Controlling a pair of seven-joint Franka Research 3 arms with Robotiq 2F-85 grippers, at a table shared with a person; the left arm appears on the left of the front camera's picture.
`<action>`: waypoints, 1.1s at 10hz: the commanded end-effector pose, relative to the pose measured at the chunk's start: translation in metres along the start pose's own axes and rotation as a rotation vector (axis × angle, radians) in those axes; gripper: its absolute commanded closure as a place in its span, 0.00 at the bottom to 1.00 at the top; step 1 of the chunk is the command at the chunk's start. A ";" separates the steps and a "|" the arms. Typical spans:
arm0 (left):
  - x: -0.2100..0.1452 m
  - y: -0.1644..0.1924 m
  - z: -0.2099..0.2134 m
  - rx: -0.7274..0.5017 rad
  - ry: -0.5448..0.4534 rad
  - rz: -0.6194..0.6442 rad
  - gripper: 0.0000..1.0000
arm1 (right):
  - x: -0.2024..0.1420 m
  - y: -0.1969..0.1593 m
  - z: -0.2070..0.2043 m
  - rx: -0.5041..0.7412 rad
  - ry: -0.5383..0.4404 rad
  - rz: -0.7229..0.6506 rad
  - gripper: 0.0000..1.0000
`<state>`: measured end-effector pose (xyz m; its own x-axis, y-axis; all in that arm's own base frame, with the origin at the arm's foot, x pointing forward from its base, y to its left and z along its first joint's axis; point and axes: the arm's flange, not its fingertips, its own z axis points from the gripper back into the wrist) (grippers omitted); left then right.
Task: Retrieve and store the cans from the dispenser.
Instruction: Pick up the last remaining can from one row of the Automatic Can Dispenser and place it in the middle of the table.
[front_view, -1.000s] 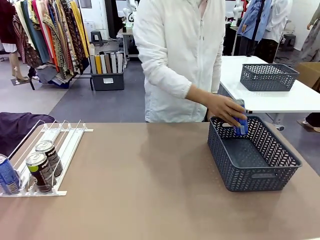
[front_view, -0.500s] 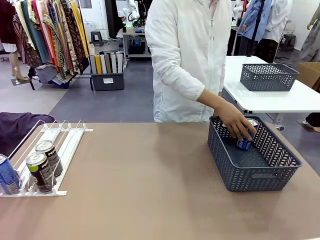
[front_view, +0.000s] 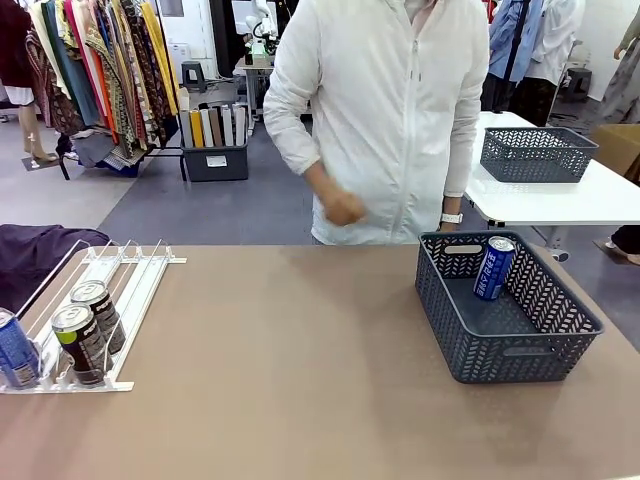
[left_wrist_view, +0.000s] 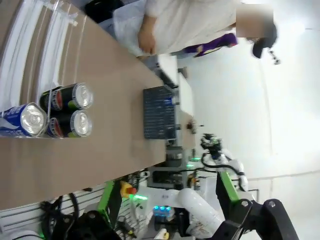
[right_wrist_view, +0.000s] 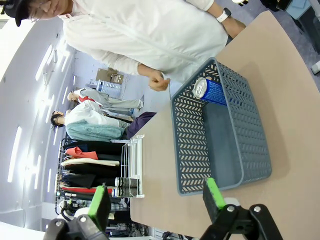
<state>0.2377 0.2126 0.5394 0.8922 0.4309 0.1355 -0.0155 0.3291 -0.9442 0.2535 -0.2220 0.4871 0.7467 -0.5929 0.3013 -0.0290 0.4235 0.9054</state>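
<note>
A tan tabletop (front_view: 300, 390) fills the lower half of the front view. A person in a white jacket stands at its far edge, upper middle of the frame. The person's hand (front_view: 343, 208) is curled into a loose fist in front of the jacket, above the table.

At the right of the frame sits a dark grey-blue plastic lattice basket (front_view: 520, 352). Inside it, a slim blue drink can with white print and a silver top (front_view: 494, 267) leans tilted against the basket's far wall.

At the lower left lies a low white and clear plastic dispenser rack with sloped rail lanes (front_view: 135, 285). Three cans stand at its near end stop. A second blue can (front_view: 15, 350) is at the frame's left edge. In the next lane, towards the right, is a black can with green marks (front_view: 80, 345), and another black can (front_view: 100, 308) stands just behind it.

In the left wrist view the table runs sideways, with the three silver tops at middle left. At the bottom of that frame, the left gripper (left_wrist_view: 167, 200) is released, its green-padded fingers spread wide and grasping nothing.

In the right wrist view, the right gripper (right_wrist_view: 156, 197) is also released, its pads far apart at the bottom edge. The basket and its blue can lie beyond them, in the centre of the frame.
</note>
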 end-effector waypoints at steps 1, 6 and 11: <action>0.000 -0.024 -0.036 0.340 0.059 -0.060 0.00 | 0.003 0.001 -0.001 0.028 -0.019 0.016 0.00; -0.009 -0.034 -0.141 1.075 -0.010 -0.215 0.00 | 0.003 0.001 -0.001 0.028 -0.019 0.016 0.00; -0.004 -0.041 -0.154 1.176 -0.039 -0.309 0.00 | 0.003 0.001 -0.001 0.028 -0.019 0.016 0.00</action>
<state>0.3099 0.0666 0.5306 0.9197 0.1955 0.3406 -0.2093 0.9778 0.0039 0.2534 -0.2220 0.4872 0.7467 -0.5929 0.3015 -0.0291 0.4237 0.9053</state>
